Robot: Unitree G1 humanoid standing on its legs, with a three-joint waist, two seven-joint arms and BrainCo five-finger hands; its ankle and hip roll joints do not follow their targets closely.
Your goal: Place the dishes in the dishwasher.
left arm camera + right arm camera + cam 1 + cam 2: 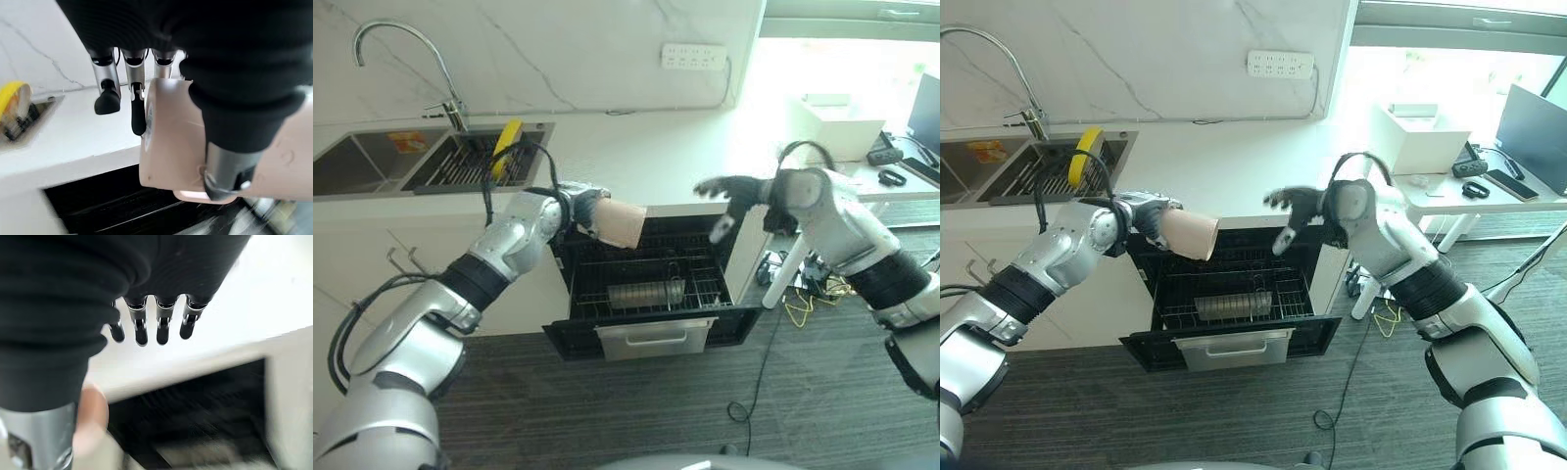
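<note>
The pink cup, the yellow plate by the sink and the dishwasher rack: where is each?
pink cup (621,223), left eye view, its side wall.
yellow plate (507,147), left eye view, its rim.
dishwasher rack (1224,281), right eye view, its wire bars.

A curved chrome faucet (406,59) rises over the steel double sink (372,162) at the far left of the white counter (636,152). A white power strip (693,57) is fixed to the marble wall behind. At the far right, a white box (1420,137) sits on a white side table (1489,196). Dark striped carpet (636,411) covers the near floor.
</note>
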